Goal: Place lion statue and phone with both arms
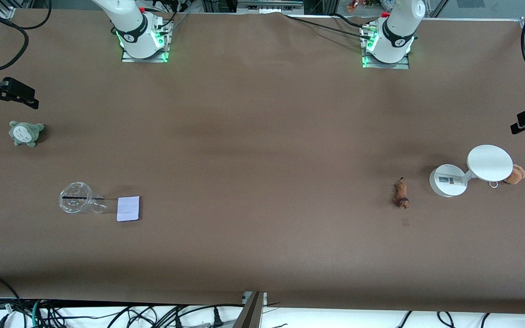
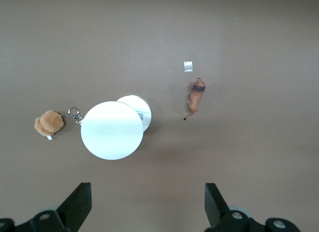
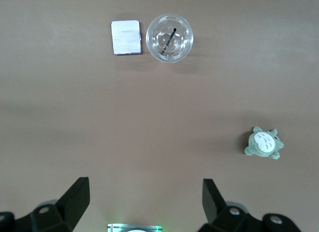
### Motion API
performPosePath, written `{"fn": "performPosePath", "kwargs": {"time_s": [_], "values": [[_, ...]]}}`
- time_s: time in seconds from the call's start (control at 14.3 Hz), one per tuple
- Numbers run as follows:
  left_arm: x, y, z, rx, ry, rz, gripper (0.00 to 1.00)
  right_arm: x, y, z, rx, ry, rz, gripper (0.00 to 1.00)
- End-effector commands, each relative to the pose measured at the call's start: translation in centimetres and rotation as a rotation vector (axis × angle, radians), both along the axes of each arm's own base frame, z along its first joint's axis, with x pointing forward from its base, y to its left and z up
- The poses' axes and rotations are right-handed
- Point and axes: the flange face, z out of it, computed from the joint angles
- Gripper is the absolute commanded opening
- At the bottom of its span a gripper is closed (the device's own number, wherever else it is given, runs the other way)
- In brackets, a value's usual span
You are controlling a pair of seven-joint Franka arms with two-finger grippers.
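Lion (image 1: 400, 194) lies on the table (image 1: 262, 136) toward the left arm's end, beside the white stand (image 1: 470, 171); a small pale tag (image 2: 188, 66) lies just off its mane end. Phone (image 1: 128, 208) lies flat toward the right arm's end, just beside the clear cup (image 1: 76, 197). Its face marking is unreadable, as is the stand's base label. Left gripper (image 2: 144, 204) and right gripper (image 3: 142, 202) are wide open, empty, high over the table; only their fingertips show. Brown plush (image 1: 514, 174) is partly hidden by the stand's disc. Grey-green plush (image 1: 25, 133) sits apart.

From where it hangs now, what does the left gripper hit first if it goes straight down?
Probably bare table: the open left gripper points at cloth, with the white stand and lion statue off its line.
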Motion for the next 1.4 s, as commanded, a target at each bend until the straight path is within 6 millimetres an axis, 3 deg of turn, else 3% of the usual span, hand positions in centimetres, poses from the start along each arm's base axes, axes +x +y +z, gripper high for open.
{"fn": "performPosePath", "kwargs": {"time_s": [0.0,0.14,0.42,0.77,1.33], "values": [[-0.5,-0.4,0.5,0.015,0.005,0.019,1.0,-0.6,0.1,-0.3,0.017,0.014,0.003,1.0],[-0.4,-0.5,0.5,0.015,0.005,0.017,1.0,-0.3,-0.4,-1.7,0.016,0.041,-0.008,1.0],[-0.4,-0.4,0.6,0.008,0.004,0.026,1.0,-1.0,-1.6,-1.8,0.017,0.081,-0.023,1.0],[-0.4,-0.4,0.5,0.006,0.004,0.028,1.0,-1.2,0.5,-1.3,0.005,0.072,-0.039,1.0],[-0.4,-0.3,0.5,0.008,0.004,0.028,1.0,1.0,1.0,-1.5,0.0,0.062,-0.02,1.0]]}}
